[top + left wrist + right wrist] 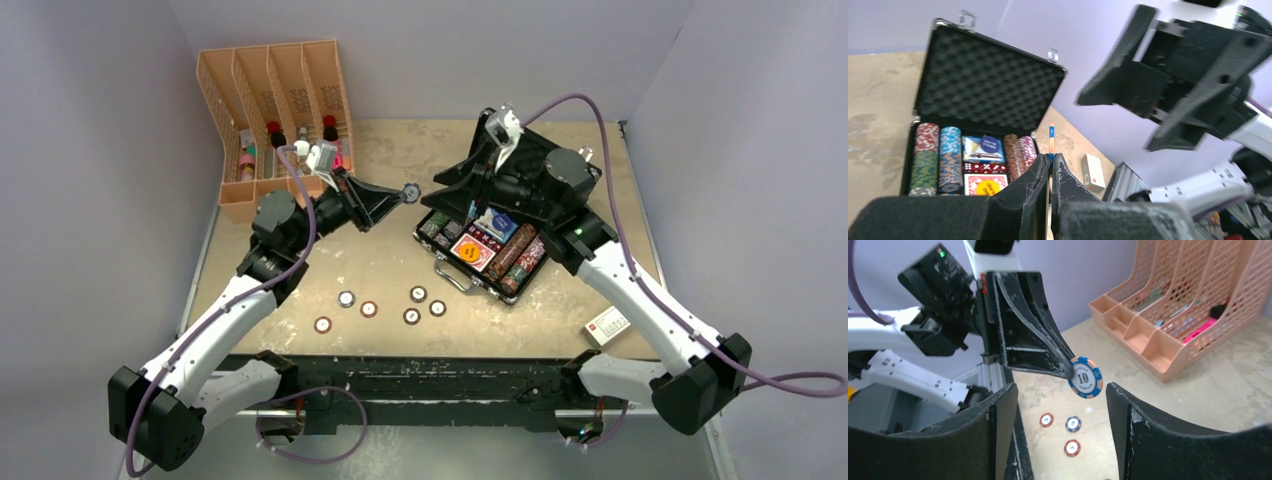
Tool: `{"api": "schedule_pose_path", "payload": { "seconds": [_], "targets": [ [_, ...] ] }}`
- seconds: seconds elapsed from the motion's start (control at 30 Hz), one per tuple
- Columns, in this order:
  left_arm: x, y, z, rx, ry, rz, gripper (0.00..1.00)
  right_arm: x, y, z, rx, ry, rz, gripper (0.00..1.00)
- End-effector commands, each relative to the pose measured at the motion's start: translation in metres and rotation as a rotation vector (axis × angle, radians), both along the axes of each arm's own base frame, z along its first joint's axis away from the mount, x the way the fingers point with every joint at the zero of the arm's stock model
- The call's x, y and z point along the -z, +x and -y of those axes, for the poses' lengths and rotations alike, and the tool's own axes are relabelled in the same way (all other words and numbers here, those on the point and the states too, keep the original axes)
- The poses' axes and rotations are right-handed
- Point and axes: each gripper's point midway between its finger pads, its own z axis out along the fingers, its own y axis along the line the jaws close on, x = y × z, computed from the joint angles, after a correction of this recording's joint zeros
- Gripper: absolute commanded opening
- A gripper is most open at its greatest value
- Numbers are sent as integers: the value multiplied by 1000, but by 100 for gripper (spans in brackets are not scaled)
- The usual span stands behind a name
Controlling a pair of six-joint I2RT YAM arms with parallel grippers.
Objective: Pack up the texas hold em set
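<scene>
The black briefcase (452, 272) lies open at centre right, its foam lid (983, 80) raised. Inside are rows of coloured chips (950, 155), dice and a red-backed card deck (983, 184). My left gripper (405, 194) is shut on a blue-and-orange "10" chip (1086, 376) and holds it in the air left of the case. That chip shows edge-on between the left fingers (1040, 175). My right gripper (1060, 390) stands open, facing the chip, which hangs just ahead of its jaws without touching them. Several loose chips (369, 309) lie on the table in front.
An orange four-slot rack (275, 125) with bottles stands at the back left. A small white card box (607, 326) lies near the front right edge. The right arm's body (560, 180) hangs over the back of the case.
</scene>
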Motion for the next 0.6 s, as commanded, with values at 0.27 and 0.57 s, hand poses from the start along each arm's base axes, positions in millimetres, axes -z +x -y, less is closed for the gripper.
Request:
{"api": "schedule_pose_path", "payload": {
  "seconds": [0.27,0.57],
  "targets": [
    [-59,-52,9,233,-70,211,0,-13,-31,-19,-279,17,99,50],
    [-51,-48,8,208,-53,199,0,-13,-34,-25,-336,41,86,0]
  ]
}}
